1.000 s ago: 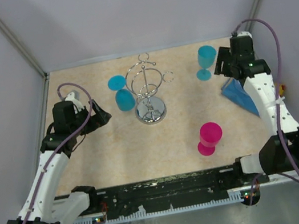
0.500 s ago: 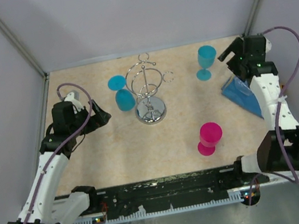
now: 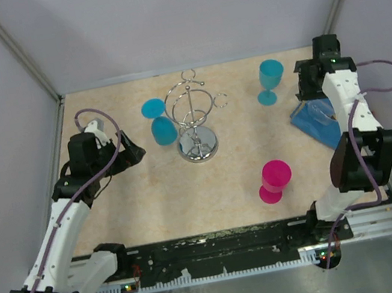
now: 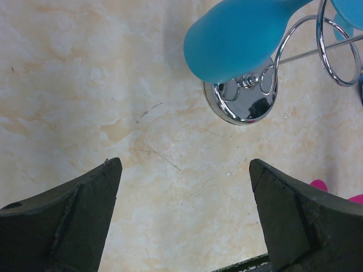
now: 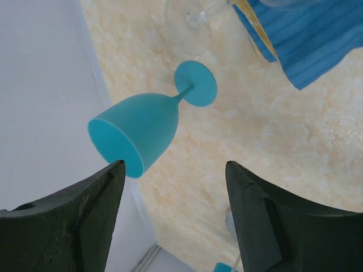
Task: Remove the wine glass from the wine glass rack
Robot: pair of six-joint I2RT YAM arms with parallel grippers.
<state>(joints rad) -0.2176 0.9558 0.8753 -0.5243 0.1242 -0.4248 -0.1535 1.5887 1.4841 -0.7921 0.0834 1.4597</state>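
Marbled beige counter (image 3: 145, 201), grey walls. The wine glass (image 3: 163, 130) hangs bowl-down on the rack (image 3: 199, 144) toward the far edge. The left fingers (image 4: 74, 215), spread and empty, should close squarely on the bowl, then ease the stem out of its loop. The right fingers (image 5: 74, 221) gape near the far right corner.

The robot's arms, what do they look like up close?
Both the left arm and right arm have white shells with black joints and bases, and a purple cable loops along each. Each ends in two dark, wedge-shaped fingers.
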